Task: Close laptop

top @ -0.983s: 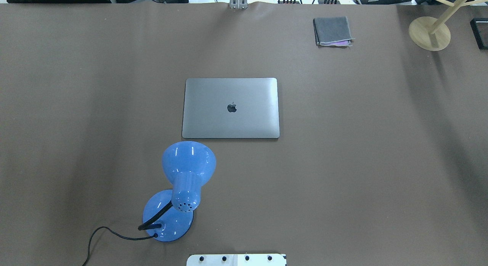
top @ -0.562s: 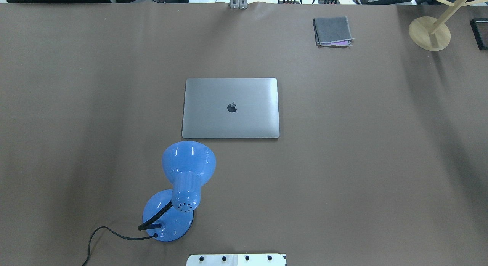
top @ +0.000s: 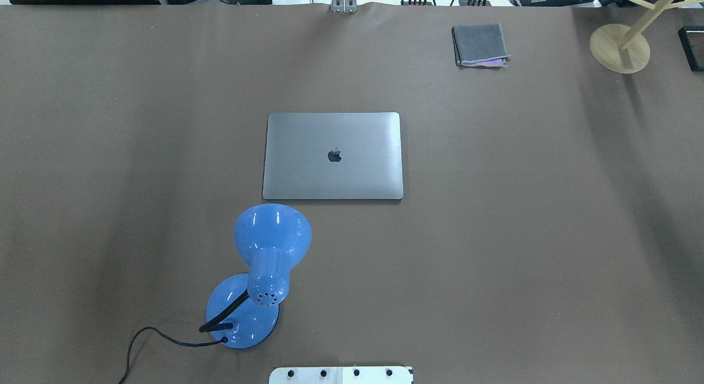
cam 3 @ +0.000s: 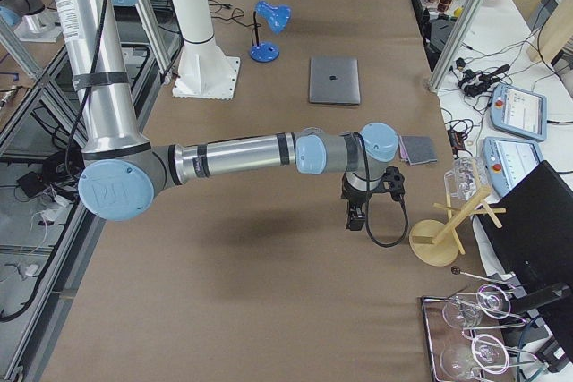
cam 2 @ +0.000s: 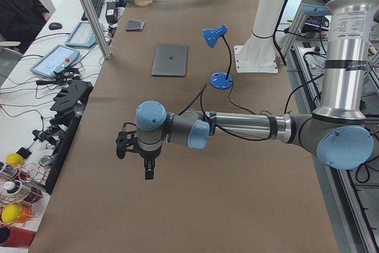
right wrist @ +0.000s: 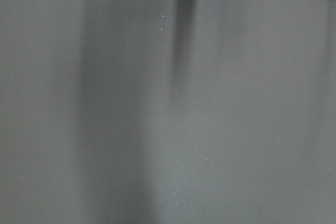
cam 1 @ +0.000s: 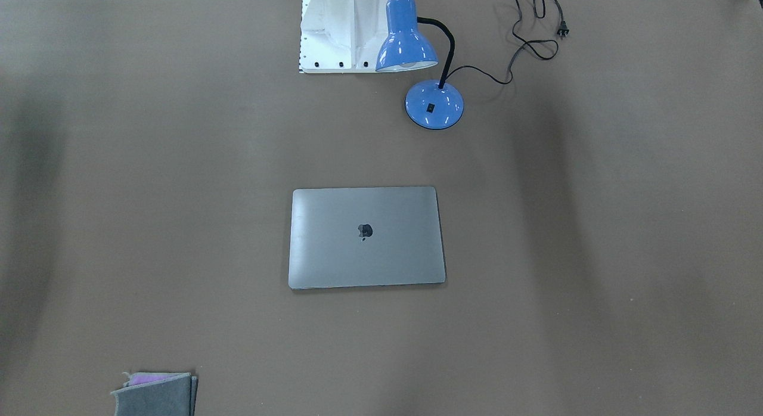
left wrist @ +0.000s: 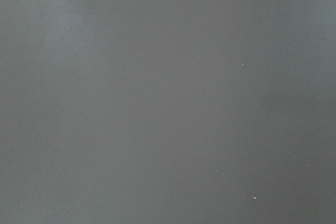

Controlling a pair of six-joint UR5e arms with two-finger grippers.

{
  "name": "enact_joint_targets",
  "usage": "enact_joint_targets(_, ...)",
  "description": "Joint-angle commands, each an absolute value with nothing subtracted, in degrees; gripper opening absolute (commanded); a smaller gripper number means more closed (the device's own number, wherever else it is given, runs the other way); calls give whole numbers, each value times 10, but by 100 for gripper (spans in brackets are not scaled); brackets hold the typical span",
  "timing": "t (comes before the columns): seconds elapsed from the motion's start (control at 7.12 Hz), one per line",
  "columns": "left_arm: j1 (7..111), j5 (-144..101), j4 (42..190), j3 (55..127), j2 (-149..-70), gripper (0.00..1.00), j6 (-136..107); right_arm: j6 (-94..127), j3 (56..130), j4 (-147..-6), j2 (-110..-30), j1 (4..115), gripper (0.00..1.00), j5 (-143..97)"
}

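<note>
The slim space-grey metal laptop [top: 333, 155] lies shut on the brown bench [top: 495, 235]; whether the left jaws or right jaws are clenched cannot be told.

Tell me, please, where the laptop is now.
In the overhead view the laptop lies closed near the middle of the table, just beyond the blue desk lamp; the folded grey cloth sits farther away, toward the far right edge.

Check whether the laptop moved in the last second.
No. In the overhead view the laptop keeps the same gap to the blue lamp.
</note>
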State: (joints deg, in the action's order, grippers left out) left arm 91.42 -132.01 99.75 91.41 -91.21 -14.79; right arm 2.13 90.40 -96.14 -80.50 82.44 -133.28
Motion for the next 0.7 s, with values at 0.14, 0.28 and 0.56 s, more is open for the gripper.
enact_joint_targets(0.14,914,-1321,998,915,-909,98,-148,21,911,-962,-809,834,100,-1338)
enact_joint_targets(0.28,914,-1321,998,915,-909,98,-148,21,913,-962,-809,836,100,-1338)
enact_joint_targets(0.56,914,-1321,998,915,-909,98,-149,21,919,-965,-809,836,100,-1339)
